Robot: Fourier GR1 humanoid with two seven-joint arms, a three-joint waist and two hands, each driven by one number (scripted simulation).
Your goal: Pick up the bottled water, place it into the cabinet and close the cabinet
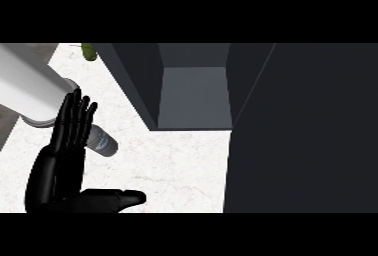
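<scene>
A broad dark panel (303, 140), flat and matte, fills the right side of the view from top to bottom and hides the counter behind it. Just left of it the cabinet (133, 80) stands open, a charcoal box with straight walls and a smooth grey inner surface that holds nothing. The counter (177, 165) is white stone with faint grey veining. A large pale cylinder (29, 85), smooth and rounded, slants in from the upper left corner, and what it is cannot be told. The left hand (63, 150) rises from the lower left, glossy black, fingers straight and close together pointing up, thumb stretched out to the side, clasping nothing. The bottled water (105, 142) stands upright on the counter just beside those fingers, dark grey with a blue label band, its upper part hidden behind them, well apart from the cabinet. A small green thing (88, 51) sits at the top edge
</scene>
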